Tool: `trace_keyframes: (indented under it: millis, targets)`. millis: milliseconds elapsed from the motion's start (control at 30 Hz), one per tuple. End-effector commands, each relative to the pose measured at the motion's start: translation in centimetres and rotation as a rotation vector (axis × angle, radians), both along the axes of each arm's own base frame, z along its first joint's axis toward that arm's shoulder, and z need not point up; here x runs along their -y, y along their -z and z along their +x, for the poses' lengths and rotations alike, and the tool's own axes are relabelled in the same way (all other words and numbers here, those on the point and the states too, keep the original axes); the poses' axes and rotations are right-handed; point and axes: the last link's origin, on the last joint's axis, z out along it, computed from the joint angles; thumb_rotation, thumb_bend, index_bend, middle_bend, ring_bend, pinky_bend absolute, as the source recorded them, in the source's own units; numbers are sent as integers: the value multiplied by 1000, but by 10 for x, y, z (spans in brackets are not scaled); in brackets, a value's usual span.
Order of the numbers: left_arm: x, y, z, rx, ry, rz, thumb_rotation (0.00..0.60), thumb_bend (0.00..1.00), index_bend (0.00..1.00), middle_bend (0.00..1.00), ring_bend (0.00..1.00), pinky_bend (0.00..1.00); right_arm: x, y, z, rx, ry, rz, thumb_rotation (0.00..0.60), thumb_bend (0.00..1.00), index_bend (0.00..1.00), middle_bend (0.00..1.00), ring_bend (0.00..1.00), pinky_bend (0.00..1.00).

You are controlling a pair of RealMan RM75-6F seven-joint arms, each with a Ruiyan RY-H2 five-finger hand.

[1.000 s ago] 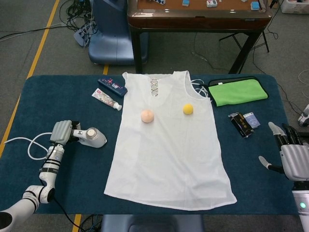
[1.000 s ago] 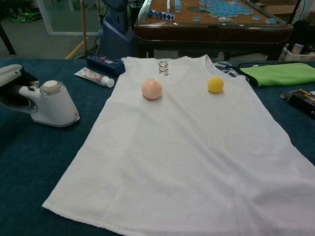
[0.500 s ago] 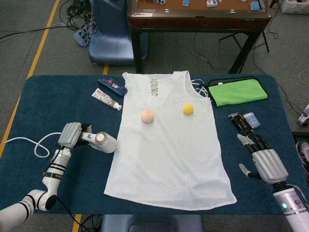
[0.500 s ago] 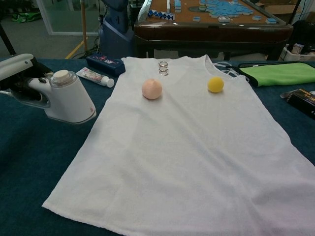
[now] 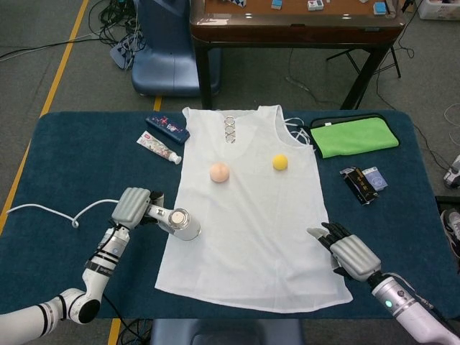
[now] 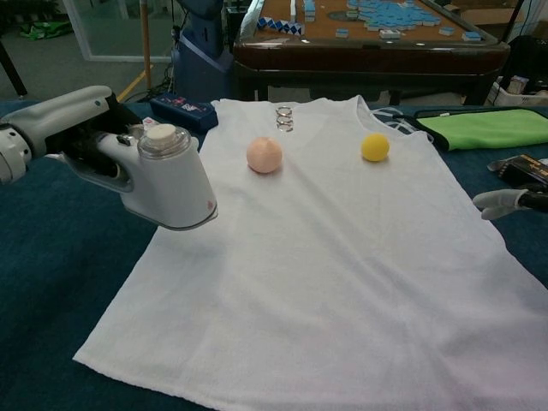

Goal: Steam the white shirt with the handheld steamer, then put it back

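White sleeveless fabric shirt point(image 5: 251, 208) is lying flat on the blue-covered desk point(image 5: 65, 158). Left robot hand point(image 5: 133, 207) is gripping the white handheld steamer point(image 5: 178, 223), holding it over the shirt's left edge. Right robot hand point(image 5: 350, 254), fingers spread and holding nothing, is hovering at the shirt's right edge.

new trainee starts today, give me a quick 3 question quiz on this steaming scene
1. True or false: the left robot hand holds the steamer.
2. Which ball lies nearer the steamer? A) yellow ball B) peach ball
3. The right robot hand is over which edge of the white shirt?

Key: 1 true; 2 B; 3 the shirt's right edge, near the bottom hem, holding nothing.
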Motion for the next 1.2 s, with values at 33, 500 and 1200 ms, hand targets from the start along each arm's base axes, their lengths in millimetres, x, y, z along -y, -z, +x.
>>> trace_keyframes:
  millis: [33, 500, 1200]
  targets:
    - [-1, 12, 13, 2, 12, -16, 600, 205, 839, 810, 710, 668, -1, 13, 0, 13, -12, 40, 600, 1000, 15, 134, 15, 0]
    - [-3, 57, 41, -35, 36, -92, 600, 205, 839, 810, 710, 668, 3, 51, -4, 62, -40, 75, 600, 224, 15, 134, 15, 0]
    - [-10, 74, 50, -18, 1, -108, 600, 205, 839, 811, 710, 669, 13, 69, -10, 181, 67, 151, 600, 23, 15, 134, 14, 0]
